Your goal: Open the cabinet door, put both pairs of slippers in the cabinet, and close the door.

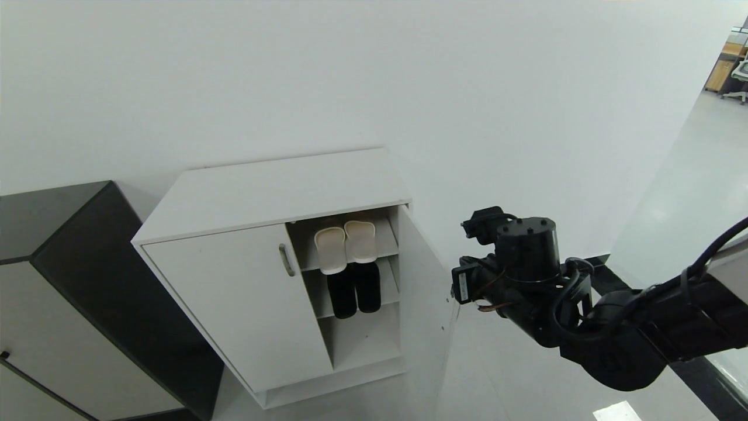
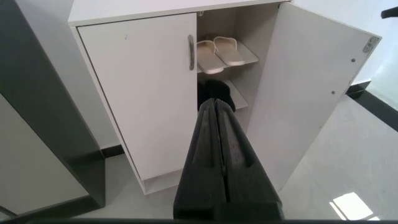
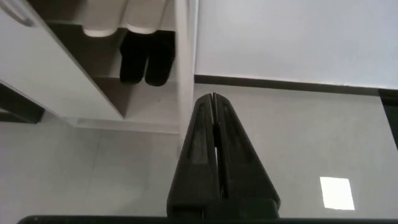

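The white cabinet (image 1: 274, 187) has its left door (image 1: 234, 298) closed and its right door (image 1: 426, 304) swung open. A white pair of slippers (image 1: 346, 245) lies on the upper shelf, and a black pair (image 1: 353, 289) on the shelf below. My right arm (image 1: 514, 275) sits just beyond the open door's outer edge. Its gripper (image 3: 213, 98) is shut and empty, close to that door (image 3: 185, 62) seen edge-on. My left gripper (image 2: 214, 101) is shut with nothing in it, in front of the opening, pointing at the black slippers (image 2: 225, 93) below the white pair (image 2: 222, 53).
A dark cabinet (image 1: 87, 280) stands a little way off the white one's left side. A wall runs behind both, with a black baseboard (image 3: 280, 81) at the floor. Open floor lies to the right of the door. The closed door carries a metal handle (image 1: 286, 260).
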